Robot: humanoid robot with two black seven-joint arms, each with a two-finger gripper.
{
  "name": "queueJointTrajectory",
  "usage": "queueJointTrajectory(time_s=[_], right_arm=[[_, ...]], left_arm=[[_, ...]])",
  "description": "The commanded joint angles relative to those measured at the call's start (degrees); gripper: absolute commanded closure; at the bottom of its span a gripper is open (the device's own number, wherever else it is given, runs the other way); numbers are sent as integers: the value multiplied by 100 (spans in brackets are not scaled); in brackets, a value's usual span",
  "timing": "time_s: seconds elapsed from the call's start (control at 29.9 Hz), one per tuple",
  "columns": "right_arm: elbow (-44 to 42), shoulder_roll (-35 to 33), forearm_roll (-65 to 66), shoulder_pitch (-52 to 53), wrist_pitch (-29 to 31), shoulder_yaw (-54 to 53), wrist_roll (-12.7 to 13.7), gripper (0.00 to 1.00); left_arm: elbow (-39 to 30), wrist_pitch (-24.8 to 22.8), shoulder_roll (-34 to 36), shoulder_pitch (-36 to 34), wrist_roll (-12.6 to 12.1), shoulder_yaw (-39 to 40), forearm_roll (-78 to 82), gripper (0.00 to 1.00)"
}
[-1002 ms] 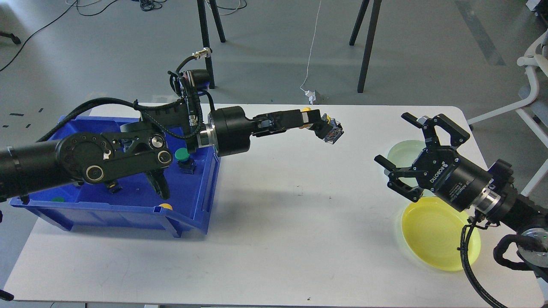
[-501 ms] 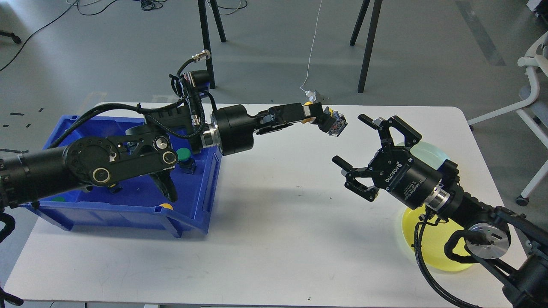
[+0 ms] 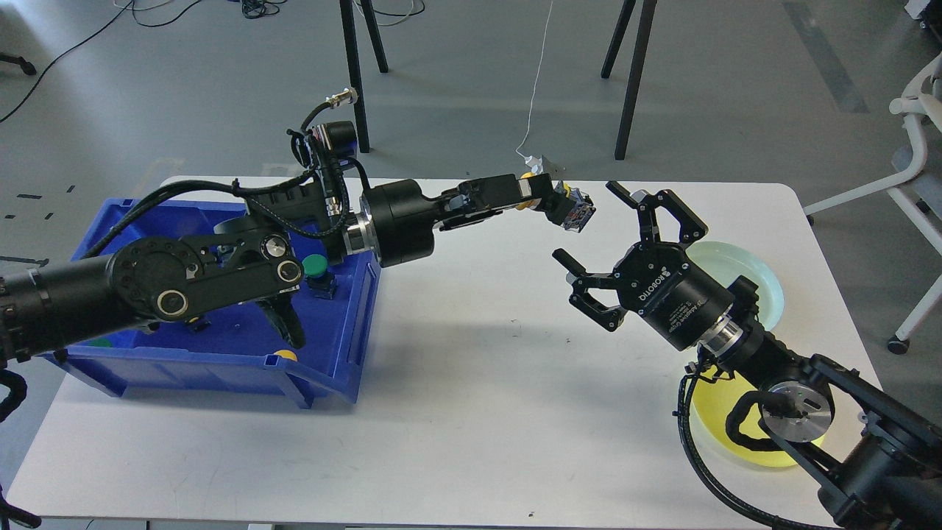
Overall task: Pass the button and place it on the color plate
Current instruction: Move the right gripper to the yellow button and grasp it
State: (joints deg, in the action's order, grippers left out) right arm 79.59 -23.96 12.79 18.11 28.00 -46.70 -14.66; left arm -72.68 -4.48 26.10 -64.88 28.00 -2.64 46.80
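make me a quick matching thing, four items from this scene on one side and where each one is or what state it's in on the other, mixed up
Column one:
1. yellow button
2. right gripper
3. green button
4. yellow plate

Column two:
A. inside the blue bin
B. open, in the air over the table
C. held in the left gripper
D. on the table, partly hidden by the right arm

Pairs: 1-C, 2-B, 3-A, 4-D
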Motion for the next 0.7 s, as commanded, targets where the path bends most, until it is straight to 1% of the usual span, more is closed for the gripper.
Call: queueJointTrajectory(time_s=[0.0,0.27,0.33,0.4,0.53,0.6,0.67], right_arm=[[-5,14,-4,69,0,12,-2,0],[-49,138,-22,175,0,47,-2,2],[-75,138,-31,184,0,47,-2,4],[-75,138,-31,184,0,56,-2,10],[-84,155,-22,201,0,47,-2,30],[-84,155,-22,262,0,56,-2,36],[-84,155,-22,298,0,56,-2,40]], left_arm=[[-1,0,0,2,0,9,-4,99],[-9,0,0,2,0,9,-4,99],[-9,0,0,2,0,0,-4,99],[-9,0,0,2,0,9,-4,99],[-9,0,0,2,0,0,-4,99],[-9,0,0,2,0,0,-4,99],[-9,0,0,2,0,9,-4,99]])
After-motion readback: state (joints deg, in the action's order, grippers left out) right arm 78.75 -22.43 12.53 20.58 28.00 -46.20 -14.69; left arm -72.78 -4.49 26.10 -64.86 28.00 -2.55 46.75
